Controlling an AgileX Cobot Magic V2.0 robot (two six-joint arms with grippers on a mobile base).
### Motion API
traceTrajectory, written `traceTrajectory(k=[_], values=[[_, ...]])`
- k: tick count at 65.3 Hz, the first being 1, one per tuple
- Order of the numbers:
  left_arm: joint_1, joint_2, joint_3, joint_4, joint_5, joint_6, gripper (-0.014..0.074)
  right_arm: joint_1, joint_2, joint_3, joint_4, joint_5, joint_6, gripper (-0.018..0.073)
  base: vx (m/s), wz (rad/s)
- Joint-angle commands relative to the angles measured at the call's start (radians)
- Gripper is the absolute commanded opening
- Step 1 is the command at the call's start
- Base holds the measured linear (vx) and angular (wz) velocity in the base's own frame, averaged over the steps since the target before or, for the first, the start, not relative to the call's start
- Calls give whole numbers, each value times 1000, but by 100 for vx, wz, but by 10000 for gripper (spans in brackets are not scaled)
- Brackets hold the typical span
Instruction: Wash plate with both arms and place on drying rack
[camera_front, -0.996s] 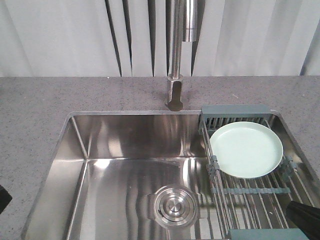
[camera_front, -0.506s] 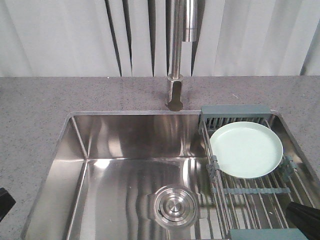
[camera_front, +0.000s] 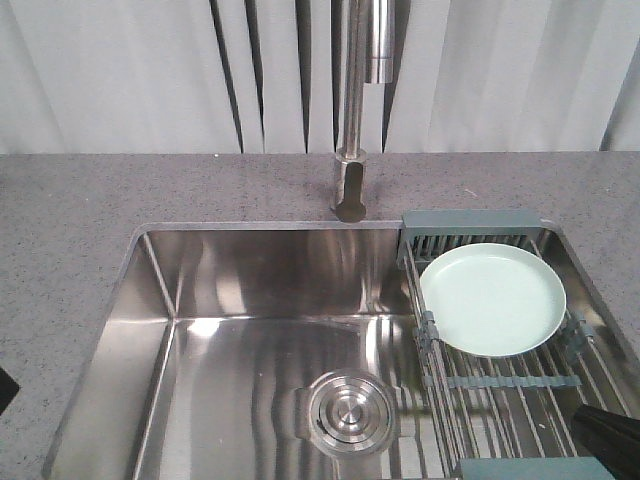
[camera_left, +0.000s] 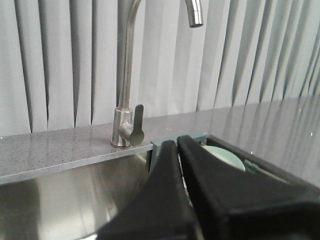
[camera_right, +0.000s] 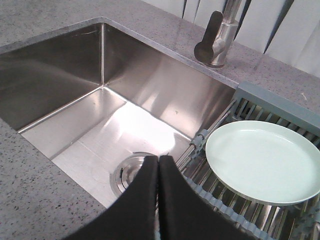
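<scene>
The pale mint-green plate (camera_front: 492, 298) lies flat on the drying rack (camera_front: 500, 385) over the right end of the sink; it also shows in the right wrist view (camera_right: 265, 162) and partly in the left wrist view (camera_left: 224, 156). My left gripper (camera_left: 174, 144) is shut and empty, raised at the left, pointing toward the rack; only a black tip (camera_front: 5, 388) shows at the front view's left edge. My right gripper (camera_right: 158, 160) is shut and empty, above the rack's near end, short of the plate; its tip (camera_front: 610, 432) sits at the front view's lower right.
The steel sink basin (camera_front: 250, 340) has a round drain (camera_front: 347, 412) at its middle. The tall faucet (camera_front: 352, 110) stands on the speckled grey counter (camera_front: 70, 220) behind the basin. The rack's grey caddy (camera_front: 470, 232) is at its far end. White curtains hang behind.
My left gripper tip has drifted slightly at the left edge of the front view. The right gripper and the plate have barely moved.
</scene>
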Motion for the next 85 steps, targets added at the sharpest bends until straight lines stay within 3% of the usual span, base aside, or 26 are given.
traceTrajectory(k=[1,6,12,15,20,26,32,40,64,75,85], values=[[2,20,13,-209,82,44,-6,3,14,-25,27,-49,-10,-1,0,0],[2,20,52,-338,95,252,-6,3,14,-25,28,-49,-10,-1,0,0],[2,20,99,-515,105,668,-6,3,14,-25,28,-49,-10,-1,0,0],[2,20,121,-656,136,889,-6,3,14,-25,28,-49,-10,-1,0,0],[2,20,156,-914,214,1157,-6,3,14,-25,28,-49,-10,-1,0,0],[2,20,178,-1224,367,1368,-6,3,14,-25,28,-49,-10,-1,0,0],[2,18,178,-1419,568,1514,-6,3,14,-25,28,-49,-10,-1,0,0],[2,-8,184,-1445,718,1610,-6,3,14,-25,28,-49,-10,-1,0,0],[2,-232,253,-1446,721,1706,-6,3,14,-25,28,-49,-10,-1,0,0],[1,-228,253,-1441,705,1707,-6,3,14,-25,28,-47,-10,-1,0,0],[1,-228,253,-1375,705,1707,-6,3,14,-25,28,-46,-10,-1,0,0]])
